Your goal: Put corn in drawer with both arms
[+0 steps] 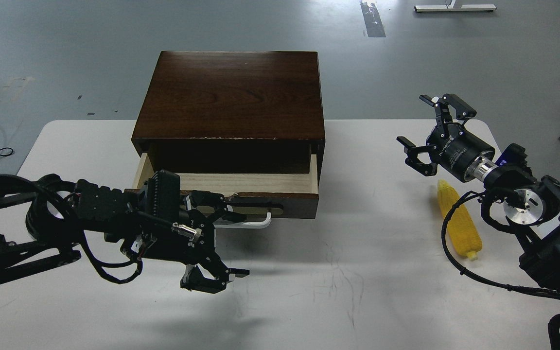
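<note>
Holding both pincers wide open, nothing gripped. My left pincer [219, 238] sits at 7 o'clock from the drawer [241, 187], fingers spread apart just in front of its white handle [248, 222]; one finger up by the drawer front, the other low over the table [348, 272]. Can't tell if the upper finger touches the handle. My right pincer [430, 131] is at 3 o'clock from the cabinet [231, 97], well apart from it, claws spread, empty, hanging above the corn [459, 221].

Corn lies flat on the table at 6 o'clock from the right pincer, tapered end pointing away from me, partly crossed by my arm's black cable [447, 228]. Not in the drawer.

Drawer is pulled partly out, pale wood interior showing, nothing visible inside.

Table is white, scuffed with dark marks near centre. Grey floor [66, 48] behind, a cable at the left edge, a white stand base at 1 o'clock far back.

Count: one corn, one cabinet, one drawer, two pincers.
</note>
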Robot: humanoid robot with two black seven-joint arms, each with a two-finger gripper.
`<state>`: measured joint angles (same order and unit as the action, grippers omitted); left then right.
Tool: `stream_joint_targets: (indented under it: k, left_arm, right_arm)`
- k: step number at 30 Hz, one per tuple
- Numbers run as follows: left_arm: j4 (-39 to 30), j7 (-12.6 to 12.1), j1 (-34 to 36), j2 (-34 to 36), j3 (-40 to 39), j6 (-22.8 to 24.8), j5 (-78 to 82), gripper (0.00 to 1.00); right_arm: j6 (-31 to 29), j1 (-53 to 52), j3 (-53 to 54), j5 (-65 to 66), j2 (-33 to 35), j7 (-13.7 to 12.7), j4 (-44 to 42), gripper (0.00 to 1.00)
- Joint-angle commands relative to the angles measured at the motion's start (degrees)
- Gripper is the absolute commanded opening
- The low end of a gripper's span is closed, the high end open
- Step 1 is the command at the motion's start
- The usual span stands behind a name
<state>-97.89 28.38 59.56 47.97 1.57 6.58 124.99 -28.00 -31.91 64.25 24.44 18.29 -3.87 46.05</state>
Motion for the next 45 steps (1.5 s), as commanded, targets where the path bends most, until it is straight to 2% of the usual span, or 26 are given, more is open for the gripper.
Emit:
stream_joint_targets:
  k: [1,15,45]
  left_arm:
    - [0.2,-0.4,0.9,-0.2,-0.3,-0.1,0.0,0.98]
    - [-2.9,-0.4,0.6,1.5,-0.2,-0.1,0.0,0.98]
    - [-3.0,-0.4,1.4,2.6,-1.0,-0.9,0.0,0.98]
  right_arm:
    - [0.0,0.0,0.0,0.0,0.0,0.0,0.0,1.00]
    - [0.0,0.2,0.1,0.0,0.1,0.0,0.0,1.00]
    - [0.0,0.3,0.1,-0.1,-0.1,0.2,0.0,1.00]
